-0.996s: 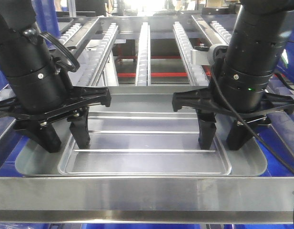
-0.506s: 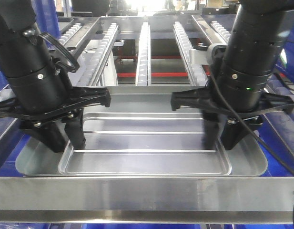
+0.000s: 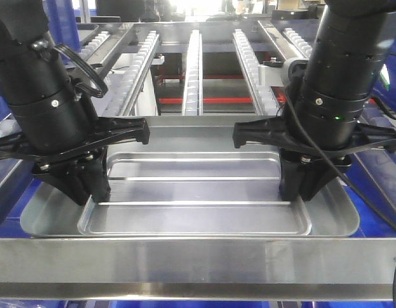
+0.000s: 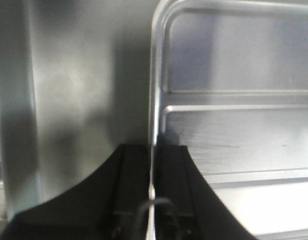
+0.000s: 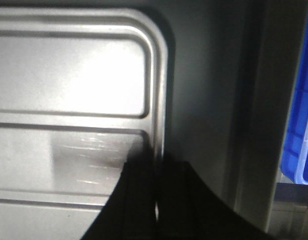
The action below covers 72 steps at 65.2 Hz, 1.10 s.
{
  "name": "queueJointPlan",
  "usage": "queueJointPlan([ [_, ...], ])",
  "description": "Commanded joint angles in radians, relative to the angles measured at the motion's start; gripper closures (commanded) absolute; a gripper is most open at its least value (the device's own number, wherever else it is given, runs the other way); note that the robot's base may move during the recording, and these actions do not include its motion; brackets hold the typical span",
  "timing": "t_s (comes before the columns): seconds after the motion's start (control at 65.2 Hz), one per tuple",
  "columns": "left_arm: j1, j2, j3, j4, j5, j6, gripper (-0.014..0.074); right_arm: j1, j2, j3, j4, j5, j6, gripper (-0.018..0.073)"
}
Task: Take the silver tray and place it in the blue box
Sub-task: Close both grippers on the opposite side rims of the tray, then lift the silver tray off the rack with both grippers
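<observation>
The tray (image 3: pixel 198 218) lies flat between the two arms, behind the steel rail (image 3: pixel 198 260) and in front of the roller tracks (image 3: pixel 193 70). Nothing shows it off its support yet. The left gripper (image 3: pixel 90 194) is pinched tight on the thin raised edge at the tray's left side. The left wrist view shows one black finger (image 4: pixel 168 190) on each side of that edge with no gap to spare. The right gripper (image 3: pixel 304 192) has the matching edge on the right side in the same closed pinch, and its wrist view shows the rim running straight down between the fingers. My reading is that the grasp is made and the lift is the step in hand. That lift calls for both arms to rise together at the same pace and keep their spacing, so the tray stays level and neither thin edge twists out of its pinch. It then has to clear the rail before travelling to the box (image 5: pixel 299 135). Only a strip of blue ribbed wall shows at the right edge of the right wrist view — likely the box, though its opening is out of sight.
</observation>
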Motion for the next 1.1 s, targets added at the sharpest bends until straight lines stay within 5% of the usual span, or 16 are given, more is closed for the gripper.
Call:
queueJointPlan([
  [0.0, -0.007, -0.031, -0.02, -0.007, -0.03, -0.008, 0.061, -0.001, -0.031, -0.021, -0.015, -0.025, -0.011, 0.0506],
  [0.199, -0.007, -0.031, -0.026, -0.009, -0.079, -0.008, 0.061, -0.001, -0.032, -0.026, -0.014, -0.043, -0.011, 0.0506],
  [0.445, -0.007, -0.075, -0.103, -0.012, 0.052, -0.018, 0.061, 0.003, -0.103, -0.086, -0.013, 0.104, 0.055, 0.0506],
  [0.644, -0.045, -0.177, -0.11, 0.032, 0.136, -0.116, 0.061, 0.033, -0.229, -0.077, -0.022, 0.114, 0.135, 0.0506],
  [0.843, -0.138, -0.277, -0.08, 0.181, 0.232, -0.275, 0.061, 0.129, -0.314, -0.059, -0.127, 0.176, 0.231, 0.0506],
  [1.088, -0.242, -0.417, 0.071, 0.186, 0.199, -0.378, 0.0598, 0.268, -0.445, 0.076, -0.175, 0.17, 0.342, 0.0506],
])
